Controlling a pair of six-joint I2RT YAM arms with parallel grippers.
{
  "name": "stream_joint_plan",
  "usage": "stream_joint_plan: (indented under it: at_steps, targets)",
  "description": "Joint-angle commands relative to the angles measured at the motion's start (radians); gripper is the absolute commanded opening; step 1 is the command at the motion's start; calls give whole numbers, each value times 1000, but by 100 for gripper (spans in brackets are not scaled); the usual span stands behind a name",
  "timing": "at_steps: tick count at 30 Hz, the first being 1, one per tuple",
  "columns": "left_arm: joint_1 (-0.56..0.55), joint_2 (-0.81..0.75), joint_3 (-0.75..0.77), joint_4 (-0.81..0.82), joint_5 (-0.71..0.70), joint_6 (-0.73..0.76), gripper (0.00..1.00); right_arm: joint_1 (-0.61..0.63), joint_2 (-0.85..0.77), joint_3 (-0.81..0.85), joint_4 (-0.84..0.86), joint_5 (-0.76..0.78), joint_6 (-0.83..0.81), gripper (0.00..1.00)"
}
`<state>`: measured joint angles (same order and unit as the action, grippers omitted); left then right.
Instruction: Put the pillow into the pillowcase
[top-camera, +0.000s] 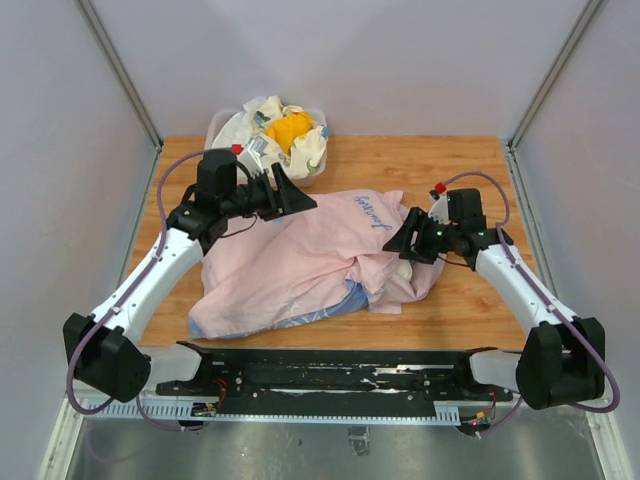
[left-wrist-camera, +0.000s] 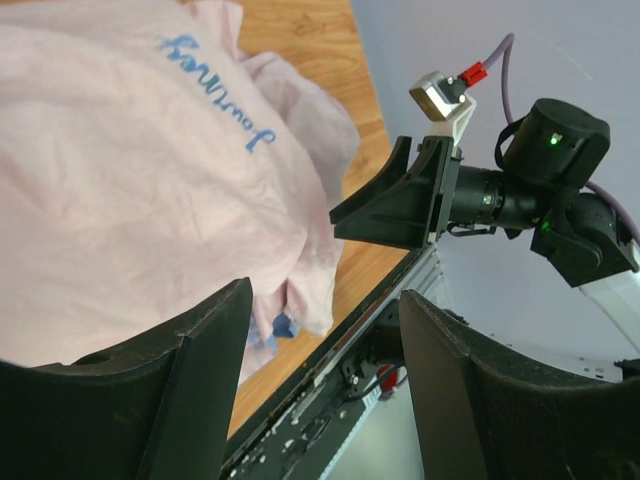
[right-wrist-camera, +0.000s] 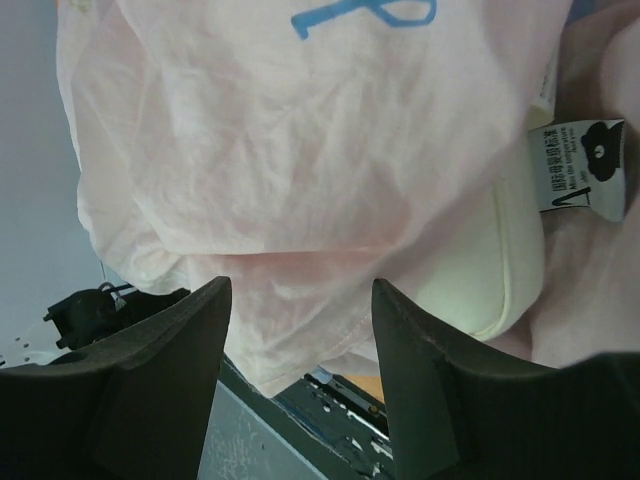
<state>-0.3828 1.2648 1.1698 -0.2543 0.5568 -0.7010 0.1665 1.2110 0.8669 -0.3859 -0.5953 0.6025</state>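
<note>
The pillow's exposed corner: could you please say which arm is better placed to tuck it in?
Right, likely: the right tool hovers open beside the pillow corner peeking from the pillowcase; the left tool is farther.

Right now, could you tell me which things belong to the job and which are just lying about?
Job: the pink pillowcase; the cream pillow, partly under it.
Lying about: white floral cloths; yellow cloth, heaped at the far edge.

The pillowcase (right-wrist-camera: 300, 150) hides most of the pillow (right-wrist-camera: 505, 260); one cream corner shows. The nearby tag (right-wrist-camera: 578, 165) bears print too small to read.
</note>
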Motion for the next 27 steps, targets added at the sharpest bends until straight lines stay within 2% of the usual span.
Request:
stream_joint_plan:
  at_steps: [1, 7, 9, 12, 15, 16, 21, 25, 27]
  targets:
    - [0, -73, -42, -35, -22, 8, 65, 42, 37, -10, 37, -27, 37, 60]
    - [0, -150, -111, -66, -55, 1, 65, 87, 93, 3, 30, -5, 39, 61]
    - [2, -171, -122, -83, -77, 5, 65, 113, 118, 8, 25, 4, 37, 58]
    - [2, -194, -135, -101, -97, 12, 65, 146, 151, 7, 26, 25, 39, 40]
    - [2, -204, -140, -114, -101, 14, 65, 150, 169, 15, 7, 42, 42, 7]
    - [1, -206, -142, -116, -100, 15, 65, 150, 167, 25, -12, 59, 39, 1]
    - [3, -228, -154, -134, -110, 24, 65, 112, 109, 86, -113, 149, 4, 1]
    - [4, -252, -191, -141, -119, 16, 65, 42, 106, 202, -256, 289, -90, 1]
    - [3, -269, -217, -143, -135, 3, 65, -9, 125, 249, -302, 303, -130, 1]
